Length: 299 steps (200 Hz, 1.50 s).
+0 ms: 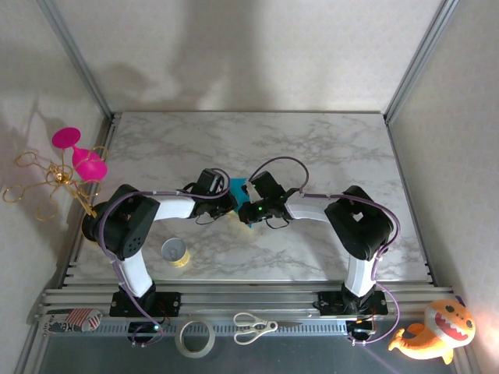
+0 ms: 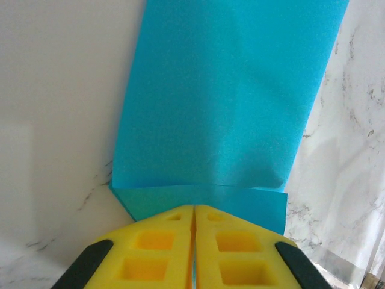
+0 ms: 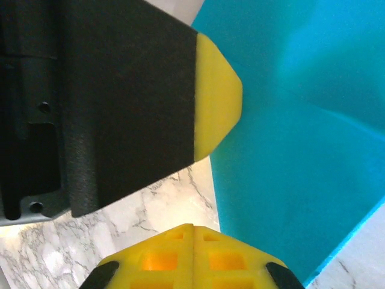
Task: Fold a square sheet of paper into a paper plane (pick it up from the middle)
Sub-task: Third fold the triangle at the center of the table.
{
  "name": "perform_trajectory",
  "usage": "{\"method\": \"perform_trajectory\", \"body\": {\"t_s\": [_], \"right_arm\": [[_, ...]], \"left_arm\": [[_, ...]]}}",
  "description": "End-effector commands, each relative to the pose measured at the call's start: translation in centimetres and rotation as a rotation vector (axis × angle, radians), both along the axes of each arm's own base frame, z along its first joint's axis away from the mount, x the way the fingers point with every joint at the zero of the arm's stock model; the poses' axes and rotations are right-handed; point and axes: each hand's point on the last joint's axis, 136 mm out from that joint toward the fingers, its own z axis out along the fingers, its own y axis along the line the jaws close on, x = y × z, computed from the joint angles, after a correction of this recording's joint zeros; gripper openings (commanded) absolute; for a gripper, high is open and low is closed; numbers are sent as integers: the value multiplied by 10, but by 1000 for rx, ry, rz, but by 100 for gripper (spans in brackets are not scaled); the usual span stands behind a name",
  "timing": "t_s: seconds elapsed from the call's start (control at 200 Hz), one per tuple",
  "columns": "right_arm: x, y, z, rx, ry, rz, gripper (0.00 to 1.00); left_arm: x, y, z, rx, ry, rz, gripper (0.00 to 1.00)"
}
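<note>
Both arms (image 1: 171, 207) bent inward, nearly meeting — left gripper (image 2: 194, 208) pinches the teal sheet (image 2: 228, 102), right gripper (image 3: 193, 227) pressed together

The table (image 1: 327, 148) has a white marble-patterned top, grey-veined, inside pale walls. Near the middle is a teal sheet (image 1: 236, 187); how much of it lies flat I can't tell. A small yellow-labelled can (image 1: 180, 262) stands on the marble towards the near left. Along the near edge runs a slotted metal rail (image 1: 265, 300). On the strip in front of it lie a flag-patterned pouch (image 1: 74, 318), a white tape ring (image 1: 181, 340) and scissors (image 1: 265, 327). An orange fish toy (image 1: 437, 329) sits at the near right corner.
</note>
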Motion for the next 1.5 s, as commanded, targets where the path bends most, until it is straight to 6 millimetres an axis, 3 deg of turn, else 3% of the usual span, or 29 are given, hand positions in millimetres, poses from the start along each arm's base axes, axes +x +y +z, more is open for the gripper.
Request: {"method": "perform_trajectory", "body": {"t_s": [0.0, 0.32, 0.596, 0.776, 0.871, 1.001, 1.077, 1.277, 1.492], "right_arm": [[4, 1, -6, -13, 31, -12, 4], [2, -8, -24, -69, 62, -39, 3], [-37, -40, -41, -110, 117, -11, 2], [-61, -59, -45, -107, 131, 10, 2], [-51, -52, -26, -78, 79, 17, 2], [-22, -29, 26, 30, -56, 14, 2], [-10, -19, 39, 65, -96, 9, 2], [12, -8, 13, 9, -67, -30, 1], [5, -15, -17, -58, -5, -32, 0]], "left_arm": [[-8, 11, -21, 79, 58, 25, 9], [-15, 20, -30, 133, 84, 25, 9], [-19, 40, -43, 251, 103, 31, 9], [-18, 37, -42, 238, 102, 22, 9], [-17, 32, -39, 213, 96, 13, 9], [-15, 27, -36, 194, 93, 8, 9], [-15, 25, -36, 185, 91, 6, 9], [-16, 21, -34, 165, 93, 1, 9], [-11, 15, -24, 141, 71, -10, 10]]}}
